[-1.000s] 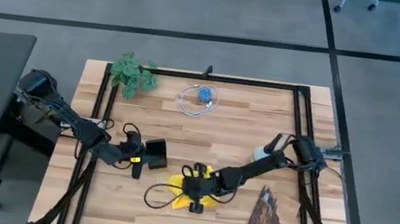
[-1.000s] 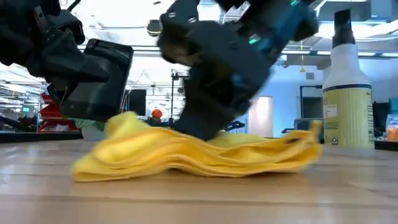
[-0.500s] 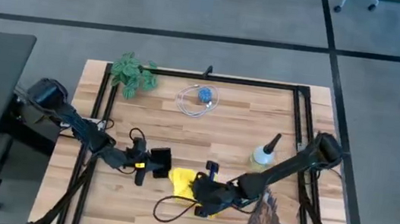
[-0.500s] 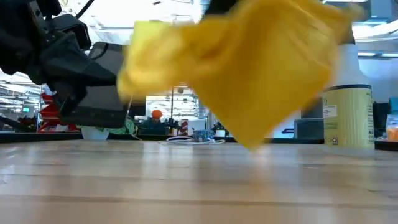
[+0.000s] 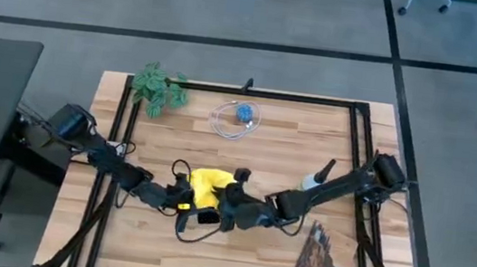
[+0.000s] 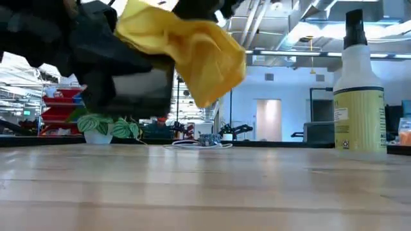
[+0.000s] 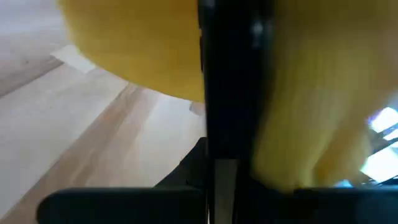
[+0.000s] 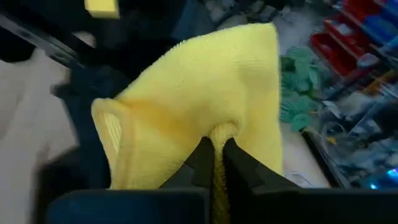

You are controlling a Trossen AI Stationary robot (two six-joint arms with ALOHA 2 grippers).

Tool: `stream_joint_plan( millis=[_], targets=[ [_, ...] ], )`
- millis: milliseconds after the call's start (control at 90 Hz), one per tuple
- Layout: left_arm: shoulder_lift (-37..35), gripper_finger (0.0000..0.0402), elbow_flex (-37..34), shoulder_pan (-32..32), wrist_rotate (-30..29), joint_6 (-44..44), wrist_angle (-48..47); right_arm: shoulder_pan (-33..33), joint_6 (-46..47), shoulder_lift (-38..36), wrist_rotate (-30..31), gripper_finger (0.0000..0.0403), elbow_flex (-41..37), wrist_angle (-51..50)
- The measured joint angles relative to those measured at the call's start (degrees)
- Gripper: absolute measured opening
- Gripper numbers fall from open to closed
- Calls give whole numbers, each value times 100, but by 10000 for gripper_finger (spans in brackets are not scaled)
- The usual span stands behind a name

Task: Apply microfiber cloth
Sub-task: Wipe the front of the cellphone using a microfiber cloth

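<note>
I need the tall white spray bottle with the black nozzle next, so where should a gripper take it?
Grip the white spray bottle with the black nozzle around its cylindrical body, below the narrow neck, coming in level from the side. It stands upright near the table's right edge, beside the right arm, so a sideways grasp looks likely to keep it steady.

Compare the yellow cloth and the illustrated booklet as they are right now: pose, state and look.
The microfiber cloth hangs above the table, pinched in the right gripper; the booklet lies flat on the wood, untouched. The cloth is plain bright yellow and crumpled into folds; the booklet is dark, printed and rigid-looking. The cloth is held up mid-table against the phone held by the left gripper; the booklet lies at the table's near right corner.
</note>
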Motion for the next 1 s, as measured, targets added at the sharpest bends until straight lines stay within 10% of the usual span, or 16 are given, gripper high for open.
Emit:
stream_joint_plan(
  millis=[1000],
  targets=[
    [-17, 15, 104, 193, 321, 228, -95, 300, 785, -20, 514, 0, -17, -1207]
  ],
)
